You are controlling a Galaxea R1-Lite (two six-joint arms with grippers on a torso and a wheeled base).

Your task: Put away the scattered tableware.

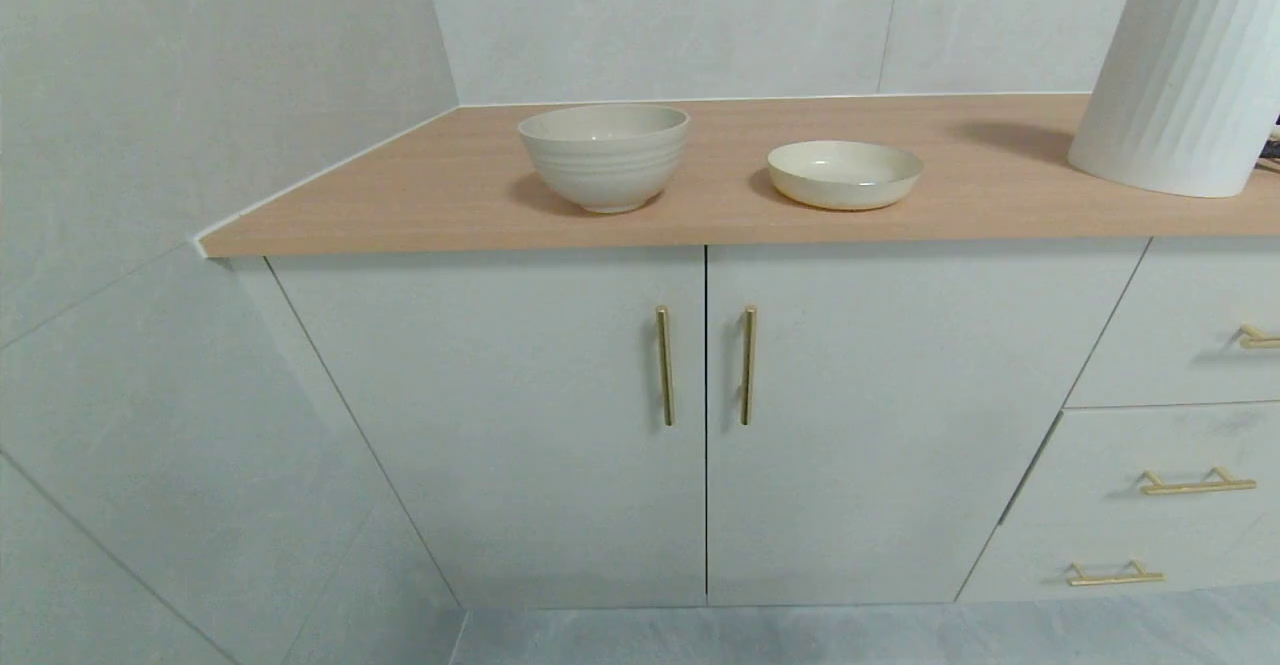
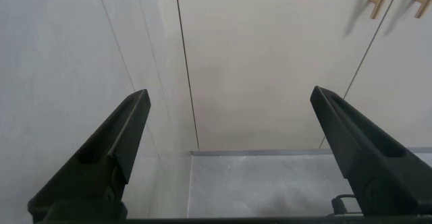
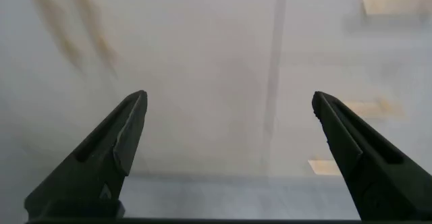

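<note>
On the counter (image 1: 450,195), head view: one deep bowl (image 1: 604,157), left; one shallow dish (image 1: 845,174), right, apart from it; two shut cabinet doors (image 1: 500,425) below.

Left wrist view: left gripper (image 2: 229,99), jaws apart, empty, low before the doors; tableware lies above.

Right wrist view: right gripper (image 3: 229,99), jaws apart, empty; dish probably nearer.

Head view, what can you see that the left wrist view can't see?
Head view's own: a deep bowl and a shallow dish, set apart from each other on the wooden countertop, plus a tall white ribbed container at the far right. Left wrist view's own: the left gripper, its two dark fingers spread wide open with nothing between them. Shared by both: the pale cabinet doors, their gold handles and the grey floor.
</note>
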